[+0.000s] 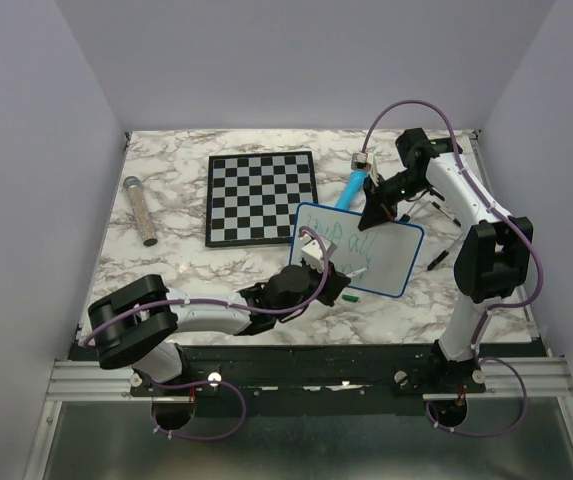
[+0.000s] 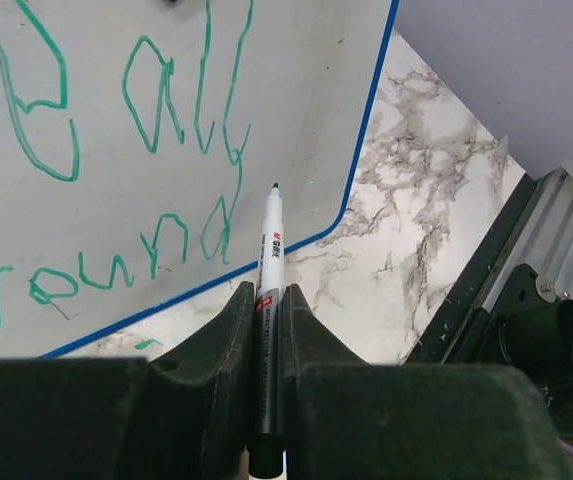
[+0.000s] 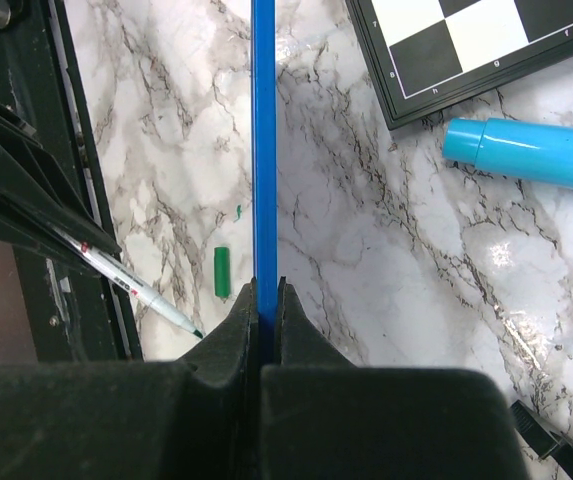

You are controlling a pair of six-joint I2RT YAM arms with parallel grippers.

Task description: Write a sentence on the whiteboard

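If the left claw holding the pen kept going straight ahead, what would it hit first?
Probably the whiteboard: the pen in the left gripper aims its tip at it.

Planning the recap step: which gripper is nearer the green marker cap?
Left. The left gripper, holding the marker, is just beside the green cap at the whiteboard's near edge; the right gripper clamps the far edge.

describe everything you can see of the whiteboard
The whiteboard is a small white rectangle with a thin blue rim and rounded corners, beside the chessboard. Green handwriting runs in rows across it; "all" is legible. The right gripper is clamped on its far rim, seemingly tilting it off the marble table. The marker in the left gripper has its tip at the last letter.
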